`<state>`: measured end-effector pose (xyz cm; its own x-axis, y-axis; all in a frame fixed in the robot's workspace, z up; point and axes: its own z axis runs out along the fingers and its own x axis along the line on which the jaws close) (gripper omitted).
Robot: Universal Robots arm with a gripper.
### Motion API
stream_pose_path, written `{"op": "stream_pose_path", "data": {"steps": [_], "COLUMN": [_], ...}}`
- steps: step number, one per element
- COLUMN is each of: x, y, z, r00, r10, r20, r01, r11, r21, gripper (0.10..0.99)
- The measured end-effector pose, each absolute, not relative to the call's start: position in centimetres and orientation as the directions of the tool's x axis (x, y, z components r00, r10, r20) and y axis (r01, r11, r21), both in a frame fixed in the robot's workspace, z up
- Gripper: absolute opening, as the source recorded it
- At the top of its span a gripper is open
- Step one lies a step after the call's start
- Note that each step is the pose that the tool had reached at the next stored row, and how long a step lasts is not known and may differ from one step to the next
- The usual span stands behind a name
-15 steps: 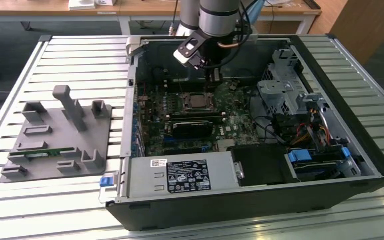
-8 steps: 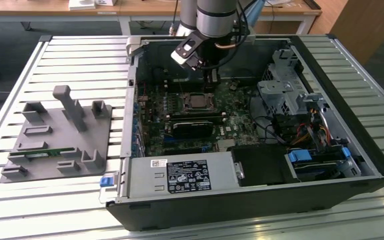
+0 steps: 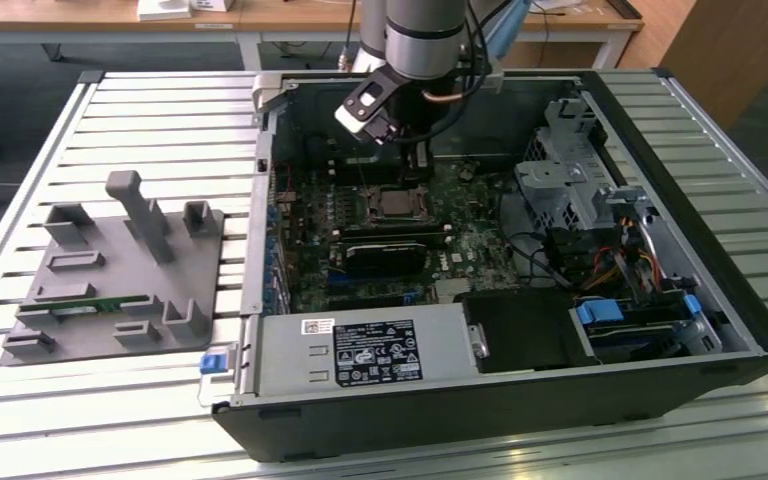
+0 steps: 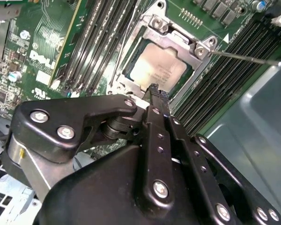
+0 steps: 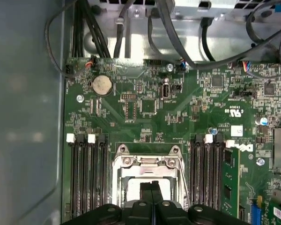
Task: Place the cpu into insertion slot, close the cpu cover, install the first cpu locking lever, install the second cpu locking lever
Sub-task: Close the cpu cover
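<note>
your gripper (image 4: 154, 90) pinched closed, empty, just above cpu cover (image 4: 174, 37); cpu (image 4: 158, 67) seated. locking lever (image 4: 243, 57) stands free: slipping fingertip could scrape board (image 4: 47, 58).

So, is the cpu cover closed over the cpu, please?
Closed, it seems: in the second wrist view the cpu cover lies flat around the cpu.

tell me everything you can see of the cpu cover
The cpu cover is a thin silvery metal frame with a large square window, lying flat on the green motherboard. The cpu shows through the window. The gripper, jaws shut, hangs over one edge; contact cannot be told.
</note>
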<state>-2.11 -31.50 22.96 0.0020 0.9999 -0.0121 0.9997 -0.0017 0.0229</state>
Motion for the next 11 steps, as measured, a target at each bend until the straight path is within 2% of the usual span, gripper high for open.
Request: {"op": "stream_pose_path", "data": {"steps": [11], "x": [-3.3], "y": [-31.5], "z": [21.9], "r00": [0.002], "r10": [1.0], "r20": [-0.012], "r01": [1.0], "r11": [-0.002], "r21": [0.02], "gripper": [0.106]}}
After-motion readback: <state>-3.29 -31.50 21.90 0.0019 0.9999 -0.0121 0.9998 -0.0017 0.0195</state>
